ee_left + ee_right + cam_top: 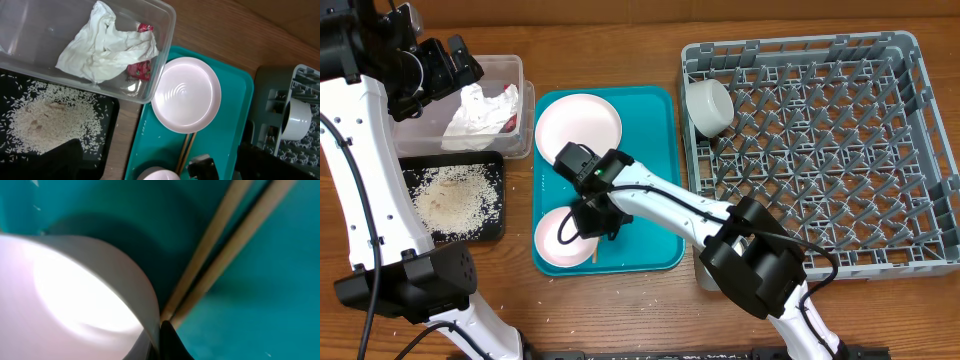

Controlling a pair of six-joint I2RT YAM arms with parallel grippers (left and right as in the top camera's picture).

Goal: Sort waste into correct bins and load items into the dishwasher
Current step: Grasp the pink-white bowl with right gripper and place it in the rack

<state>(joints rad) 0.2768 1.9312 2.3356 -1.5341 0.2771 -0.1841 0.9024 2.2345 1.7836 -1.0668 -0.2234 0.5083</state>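
The crumpled white napkin and red wrapper lie in the clear tub. Rice grains cover the black tray. On the teal tray lie a white plate, a pink plate and two chopsticks. My right gripper is down at the pink plate's right rim; both black fingers pinch the rim beside the chopsticks. My left gripper hovers open and empty over the tub. A white cup lies on its side in the grey dish rack.
The teal tray sits between the bins and the rack. A few loose grains lie on it. The right arm stretches across the tray's right half from the rack's front left corner. Bare wood table shows behind and in front.
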